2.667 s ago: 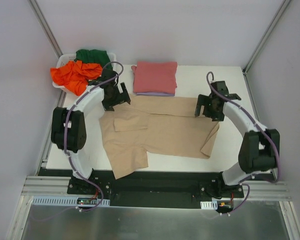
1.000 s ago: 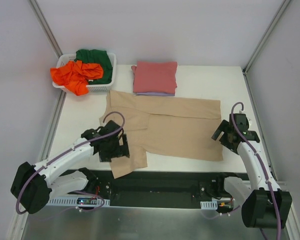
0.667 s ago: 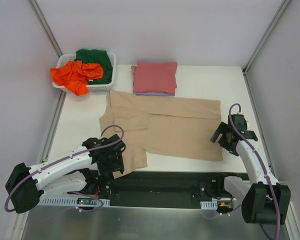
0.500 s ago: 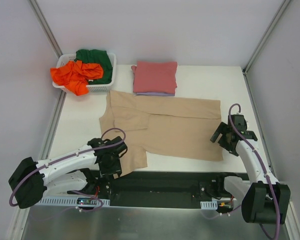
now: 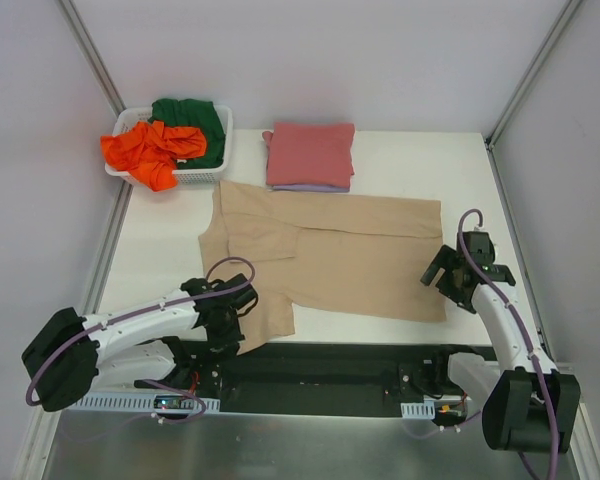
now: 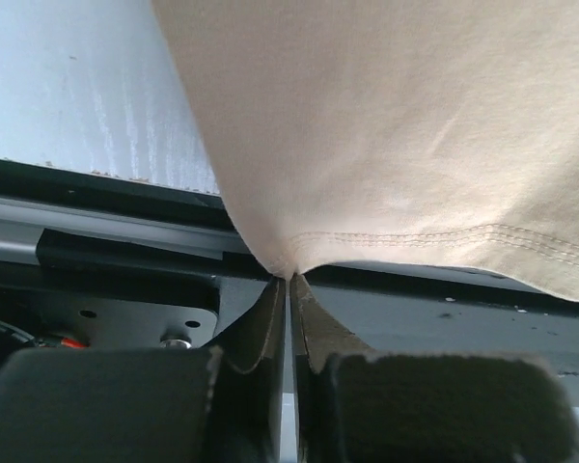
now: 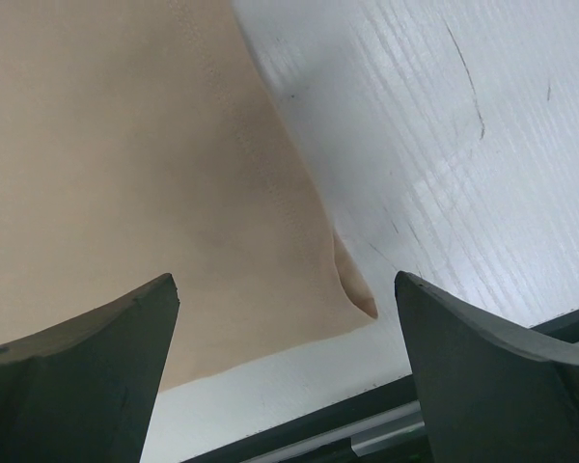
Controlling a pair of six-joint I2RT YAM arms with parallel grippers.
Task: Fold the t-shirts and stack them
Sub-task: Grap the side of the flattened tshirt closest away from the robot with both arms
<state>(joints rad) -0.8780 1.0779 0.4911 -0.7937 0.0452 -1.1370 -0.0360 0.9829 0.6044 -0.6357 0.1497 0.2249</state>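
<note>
White tabletop point(image 5: 460, 170) carries the tan shirt point(image 5: 330, 255), lying long left to right. My left tool point(image 6: 289, 282) is clenched on its near-left hem corner; my right tool point(image 7: 285, 280) gapes over the near-right corner.

Plain tan shirt point(image 5: 340, 250), pinkish-red shirt point(image 5: 310, 153), white slotted basket point(image 5: 196, 176).

five t-shirts point(image 5: 330, 255), one basket point(image 5: 198, 176), two arms point(image 5: 140, 322), one table point(image 5: 155, 260)

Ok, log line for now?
left end effector: shut on tan t-shirt hem | right end effector: open over its other near corner
</note>
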